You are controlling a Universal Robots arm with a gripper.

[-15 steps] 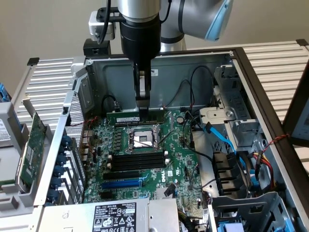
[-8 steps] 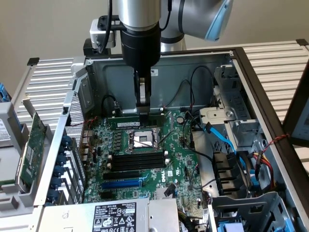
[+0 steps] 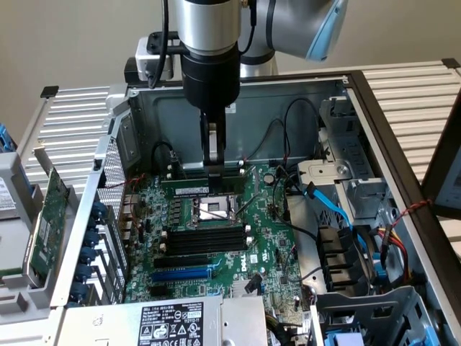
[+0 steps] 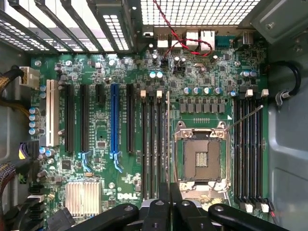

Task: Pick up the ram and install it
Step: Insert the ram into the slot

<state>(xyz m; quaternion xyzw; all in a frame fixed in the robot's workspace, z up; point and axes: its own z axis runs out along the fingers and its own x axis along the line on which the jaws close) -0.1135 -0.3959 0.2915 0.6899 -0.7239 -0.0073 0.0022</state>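
The claw is clamped on the top edge of the ram, fingers together around the stick's middle, inside the open computer case. In the exterior view the ram hangs level, with its white label facing the camera, just beyond the CPU socket and apparently above the board rather than in it. The wrist view shows the ram edge-on, running from the claw along the edge of the CPU socket, parallel to the black memory slots just beside the socket. A second bank of slots lies on the socket's other side. The pickup looks done. Every slot appears empty, so seating the stick is not yet done.
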